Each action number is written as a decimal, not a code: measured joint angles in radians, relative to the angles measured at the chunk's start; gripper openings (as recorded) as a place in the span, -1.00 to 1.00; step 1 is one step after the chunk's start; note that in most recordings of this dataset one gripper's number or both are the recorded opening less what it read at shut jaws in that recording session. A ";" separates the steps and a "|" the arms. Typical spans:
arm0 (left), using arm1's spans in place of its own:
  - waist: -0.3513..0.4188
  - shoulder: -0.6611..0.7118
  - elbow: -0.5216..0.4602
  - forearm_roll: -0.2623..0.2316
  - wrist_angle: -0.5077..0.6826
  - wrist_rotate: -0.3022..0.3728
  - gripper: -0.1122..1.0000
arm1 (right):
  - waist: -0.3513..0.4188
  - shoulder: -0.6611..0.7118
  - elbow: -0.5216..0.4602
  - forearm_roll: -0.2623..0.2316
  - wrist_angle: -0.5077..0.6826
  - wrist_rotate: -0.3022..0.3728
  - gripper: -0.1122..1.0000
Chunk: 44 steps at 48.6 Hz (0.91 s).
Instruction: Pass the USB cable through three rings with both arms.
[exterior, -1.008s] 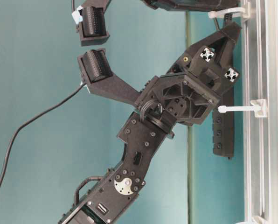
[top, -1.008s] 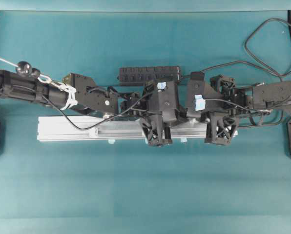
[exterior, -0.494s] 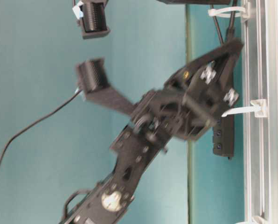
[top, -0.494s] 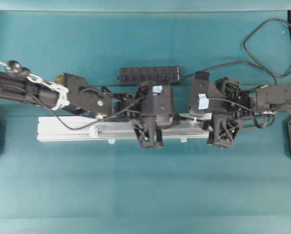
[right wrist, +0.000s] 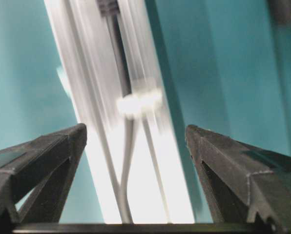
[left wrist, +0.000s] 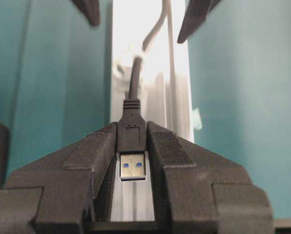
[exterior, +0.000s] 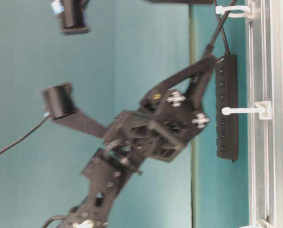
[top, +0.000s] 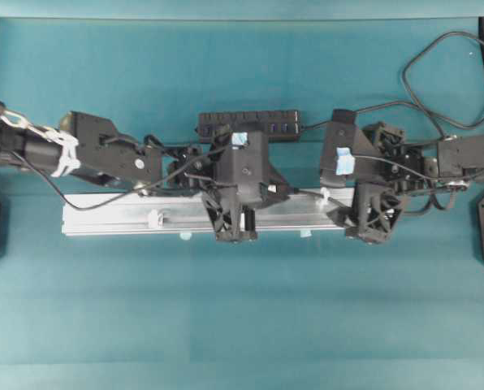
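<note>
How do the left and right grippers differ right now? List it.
The left gripper has its jaws shut on the USB plug; the right gripper has its jaws wide apart, holding nothing. The left carries the cable; the right sits clear above it. Both hang over the aluminium rail.

Along the long silver aluminium rail [top: 128,218], 3 small white plastic ring clips [top: 154,218] stand upright in the path. A black multi-port hub [top: 248,125] lies just behind the rail, narrowing the room there. In front, the teal table cloth [top: 242,317] lies bare and wide.
</note>
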 measured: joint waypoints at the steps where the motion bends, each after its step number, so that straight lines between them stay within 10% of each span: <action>1: 0.000 -0.003 0.000 -0.002 0.000 0.005 -0.41 | 0.003 0.002 -0.006 -0.002 0.000 0.000 0.61; 24: -0.002 -0.025 0.002 0.000 0.000 0.067 -0.41 | 0.020 0.040 -0.060 -0.015 -0.092 0.000 0.54; 44: -0.003 -0.025 0.003 -0.002 0.000 0.067 -0.41 | -0.018 0.066 -0.060 -0.032 -0.137 -0.002 0.05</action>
